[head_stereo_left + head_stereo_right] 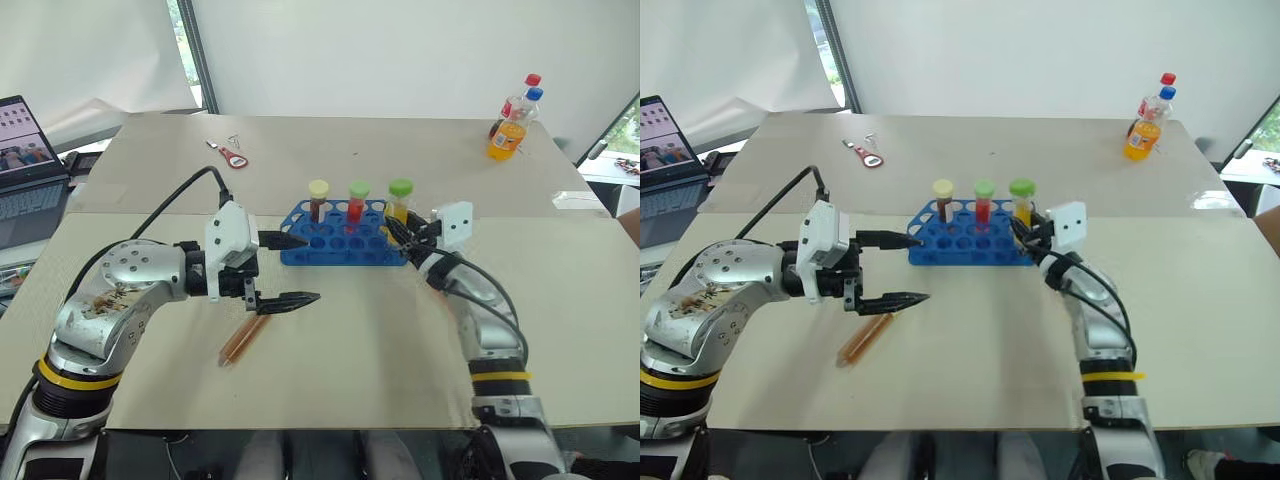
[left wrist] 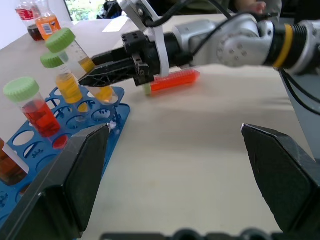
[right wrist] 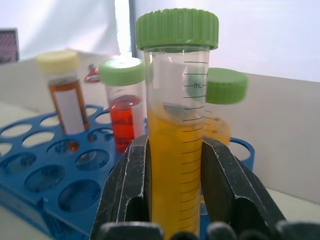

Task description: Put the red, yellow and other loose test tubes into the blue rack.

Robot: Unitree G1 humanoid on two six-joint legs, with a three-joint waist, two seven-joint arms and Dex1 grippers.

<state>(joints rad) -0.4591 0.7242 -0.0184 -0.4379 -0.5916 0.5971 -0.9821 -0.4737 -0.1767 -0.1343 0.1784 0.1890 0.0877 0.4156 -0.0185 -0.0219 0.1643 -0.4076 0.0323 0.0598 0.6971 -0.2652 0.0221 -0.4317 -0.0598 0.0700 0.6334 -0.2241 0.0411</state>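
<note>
Indoors, beige table [image 1: 330, 360], white backdrop; left pincer [image 1: 290, 270] wide, right pincer [image 1: 405, 236] clamps yellow tube [image 3: 176, 150].

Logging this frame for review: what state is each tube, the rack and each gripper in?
Blue plastic rack: upright, mostly empty holes.
Brown-liquid tube, pale yellow cap: racked.
Red-liquid tube, green cap: racked.
Yellow-liquid tube, green cap: clamped, capped, upright by the rack.
Orange-liquid tube: loose on table.
Left gripper: open, empty.
Right gripper: shut on yellow tube.

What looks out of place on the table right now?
One orange tube lies flat on the table under the open left gripper, outside the blue rack. The right gripper holds a yellow tube at the rack.
</note>
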